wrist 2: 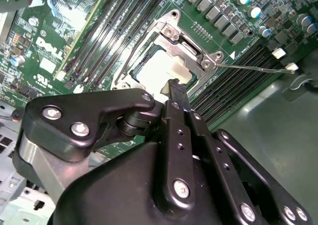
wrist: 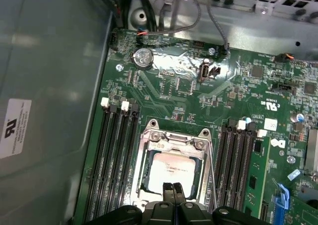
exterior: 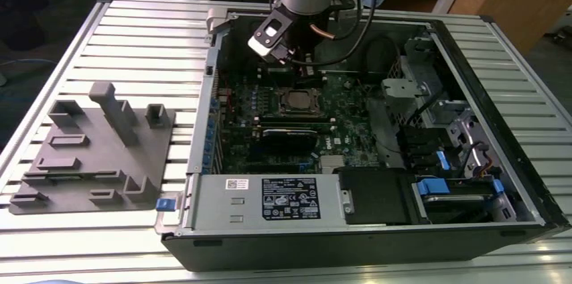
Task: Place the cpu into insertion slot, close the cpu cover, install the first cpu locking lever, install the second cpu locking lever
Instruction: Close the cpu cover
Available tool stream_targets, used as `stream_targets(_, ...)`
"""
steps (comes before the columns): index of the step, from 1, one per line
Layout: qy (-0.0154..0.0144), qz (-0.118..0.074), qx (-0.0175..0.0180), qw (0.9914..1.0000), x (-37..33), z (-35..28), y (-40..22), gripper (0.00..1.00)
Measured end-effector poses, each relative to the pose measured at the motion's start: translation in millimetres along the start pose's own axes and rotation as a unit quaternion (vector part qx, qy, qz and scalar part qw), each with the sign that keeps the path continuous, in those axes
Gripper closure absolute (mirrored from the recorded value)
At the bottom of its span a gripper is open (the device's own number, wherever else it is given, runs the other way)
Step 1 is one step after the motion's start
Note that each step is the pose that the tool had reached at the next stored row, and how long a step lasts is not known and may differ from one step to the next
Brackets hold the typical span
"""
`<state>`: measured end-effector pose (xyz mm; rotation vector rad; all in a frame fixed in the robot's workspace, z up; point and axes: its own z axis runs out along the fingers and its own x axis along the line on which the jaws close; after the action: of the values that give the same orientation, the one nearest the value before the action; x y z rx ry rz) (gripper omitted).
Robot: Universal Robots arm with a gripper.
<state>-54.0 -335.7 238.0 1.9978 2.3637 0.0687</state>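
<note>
Inside an open black computer case (exterior: 358, 244) on a slatted metal table (exterior: 134, 36), 1 black robot gripper (wrist: 174, 189) is hanging close over the socket area of a green circuit board (wrist: 164, 86). Its 2 fingers are pressing together with nothing between them. Whether they are touching anything is unclear.

The cpu (wrist: 171, 168), a small flat square chip with a dull silver-grey top, is sitting in the insertion slot (wrist: 140, 183), a small square socket with a silvery rim. The cpu cover (wrist: 174, 138), a thin silvery metal frame with a square window, appears to be lying down over the chip, so steps 1 and 2 look done.

In the second wrist view, 1 thin metal lever rod (wrist 2: 253, 68) is reaching away from the socket corner. Whether it is latched cannot be told, so both lever steps are probably remaining.
</note>
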Motion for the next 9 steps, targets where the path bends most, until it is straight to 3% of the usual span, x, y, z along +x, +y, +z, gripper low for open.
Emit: stream_targets(9, 0.0001, -0.001, 0.0, 1.0, 0.0, 0.0, 0.0, 0.89)
